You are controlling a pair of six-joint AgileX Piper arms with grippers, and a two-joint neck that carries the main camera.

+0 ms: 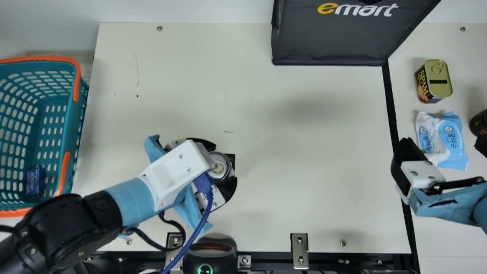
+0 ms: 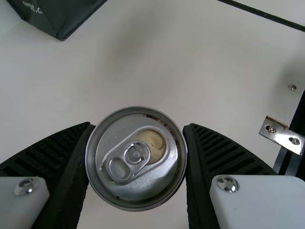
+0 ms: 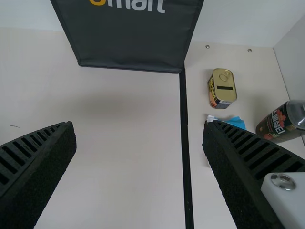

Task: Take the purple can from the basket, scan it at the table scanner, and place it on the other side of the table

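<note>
I have the purple can [image 1: 219, 166] gripped in my left hand [image 1: 215, 164], one finger against each side and its lid facing up. The scanner [image 1: 209, 253] sits nearer my side than that hand, at the counter's [image 1: 312, 152] edge. Off to the hand's left is the basket [image 1: 66, 125] — a small blue pack [image 1: 35, 181] lies inside.

My right hand [image 1: 444, 144] is open with nothing between its fingers. Just beyond it I see a tissue packet [image 1: 451, 142], then a yellow-topped tin [image 1: 439, 78] — and, well past my left hand, a black bag [image 1: 327, 38].
</note>
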